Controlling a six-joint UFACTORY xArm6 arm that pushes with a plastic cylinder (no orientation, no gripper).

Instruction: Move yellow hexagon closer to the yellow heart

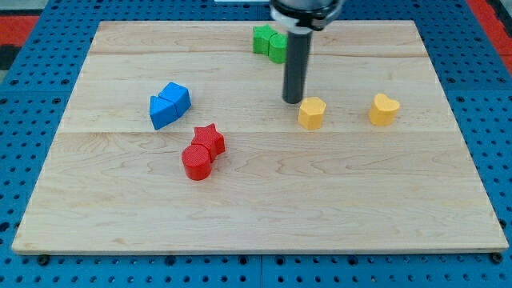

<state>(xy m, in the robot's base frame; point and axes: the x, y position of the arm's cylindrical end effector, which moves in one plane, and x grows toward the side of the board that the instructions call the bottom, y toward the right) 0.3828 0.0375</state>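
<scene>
The yellow hexagon sits right of the board's middle. The yellow heart lies to its right, with a gap of about one block width between them. My tip stands on the board just left of and slightly above the yellow hexagon, close to its upper-left edge. I cannot tell whether it touches the hexagon.
Two green blocks sit together at the view's top, partly behind the rod. Two blue blocks are joined at the left. A red star touches a red cylinder below the middle. The wooden board lies on a blue pegboard.
</scene>
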